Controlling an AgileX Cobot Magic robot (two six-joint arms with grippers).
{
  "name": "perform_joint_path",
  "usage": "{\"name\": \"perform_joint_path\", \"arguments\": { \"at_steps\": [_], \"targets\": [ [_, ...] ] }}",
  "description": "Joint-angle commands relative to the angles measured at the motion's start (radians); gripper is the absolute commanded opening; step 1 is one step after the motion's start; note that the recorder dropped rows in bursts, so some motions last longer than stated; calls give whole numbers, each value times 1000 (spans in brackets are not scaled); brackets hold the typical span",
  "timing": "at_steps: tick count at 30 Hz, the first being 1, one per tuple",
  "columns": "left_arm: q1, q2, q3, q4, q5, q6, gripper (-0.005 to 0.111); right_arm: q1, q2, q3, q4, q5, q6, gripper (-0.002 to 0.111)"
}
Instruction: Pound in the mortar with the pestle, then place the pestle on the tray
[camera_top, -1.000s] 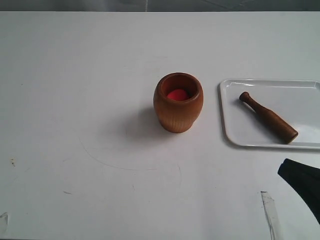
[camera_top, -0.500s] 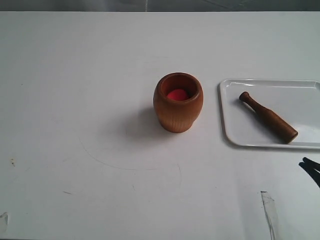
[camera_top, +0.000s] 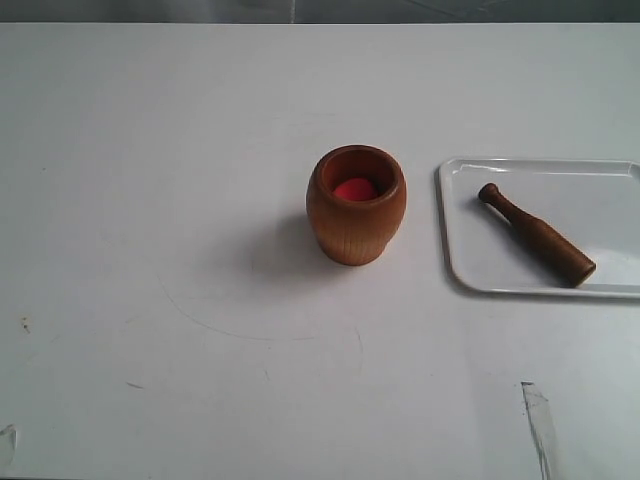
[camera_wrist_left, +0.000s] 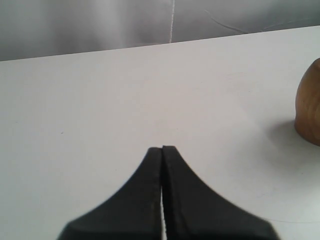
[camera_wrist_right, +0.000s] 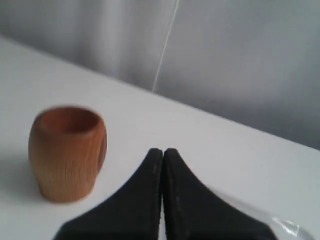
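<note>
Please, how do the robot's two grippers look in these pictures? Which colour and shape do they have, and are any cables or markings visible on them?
The left gripper and the right gripper look alike. Each has two plain matte black fingers, narrow at the tips and flaring wide towards the base. No cables, markings or labels show on either.

Non-task items: white worktop (camera_top: 150, 120), grey backdrop (camera_top: 150, 10), surface marks.
Worktop carries a faint curved scratch (camera_top: 230, 330) in the lower middle of the exterior view, a small dark speck (camera_top: 25, 324) at lower left and a pale glossy strip (camera_top: 540, 425) at lower right, nature unclear. A thin pale seam (camera_wrist_left: 172, 20) runs down the backdrop. A red rounded item (camera_top: 355, 189) lies inside the mortar (camera_top: 356, 230).
</note>
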Motion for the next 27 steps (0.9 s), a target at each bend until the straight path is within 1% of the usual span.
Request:
{"name": "perform_joint_path", "arguments": {
  "at_steps": [1, 3, 6, 9, 11, 15, 27],
  "targets": [
    [-8, -1, 1, -7, -3, -8, 0, -12, -5, 3, -98, -156, 202, 0],
    [-8, -1, 1, -7, -3, -8, 0, -50, -5, 3, -95, -193, 206, 0],
    [-8, -1, 1, -7, -3, -8, 0, -151, -5, 3, -84, -210, 224, 0],
    [-8, -1, 1, -7, -3, -8, 0, -242, -5, 3, -61, -186, 224, 0],
    [-8, -1, 1, -7, -3, -8, 0, -280, -5, 3, -61, -147, 224, 0],
    [-8, -1, 1, -7, -3, -8, 0, -297, -5, 3, -72, -93, 217, 0],
    [-8, -1, 1, -7, -3, -8, 0, -297, -5, 3, -72, -85, 243, 0]
  ]
}}
